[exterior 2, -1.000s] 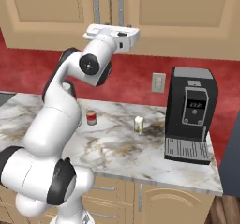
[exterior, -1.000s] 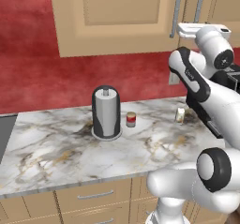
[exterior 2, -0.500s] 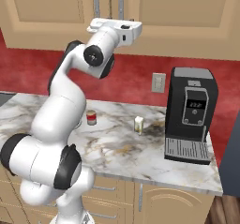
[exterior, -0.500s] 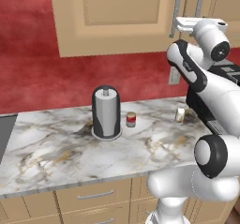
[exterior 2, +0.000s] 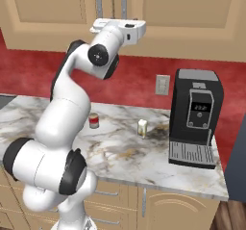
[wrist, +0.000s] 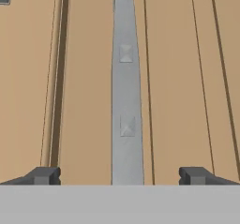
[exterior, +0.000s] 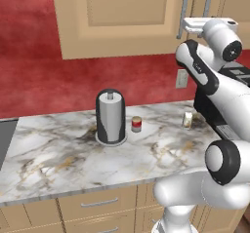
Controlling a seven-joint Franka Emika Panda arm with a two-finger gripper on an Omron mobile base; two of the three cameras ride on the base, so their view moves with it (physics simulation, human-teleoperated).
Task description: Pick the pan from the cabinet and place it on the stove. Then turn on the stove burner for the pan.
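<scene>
The cabinet (exterior: 122, 12) (exterior 2: 48, 7) hangs on the wall above the counter with its doors closed. The pan is hidden. My gripper (exterior: 182, 28) (exterior 2: 98, 28) is raised to the lower end of a long grey bar handle (exterior: 185, 3) (exterior 2: 99, 0). In the hand view that handle (wrist: 125, 101) runs straight up the middle, just ahead of my gripper (wrist: 119, 175). The gripper is open, one dark tip on each side of the bar, nothing gripped. A dark grey edge of the stove (exterior: 5, 139) shows at the far left.
On the marble counter (exterior: 58, 154) stand a grey paper-towel holder (exterior: 110, 116), a small red can (exterior: 136, 124) and a small white shaker (exterior: 187, 120). A black coffee machine (exterior 2: 196, 118) sits at the right, beside a wall outlet (exterior 2: 162, 84). Drawers (exterior: 97, 205) lie below the counter.
The hand has risen and moved closer to the cabinet door's bar handle. The jaws have stayed open.
</scene>
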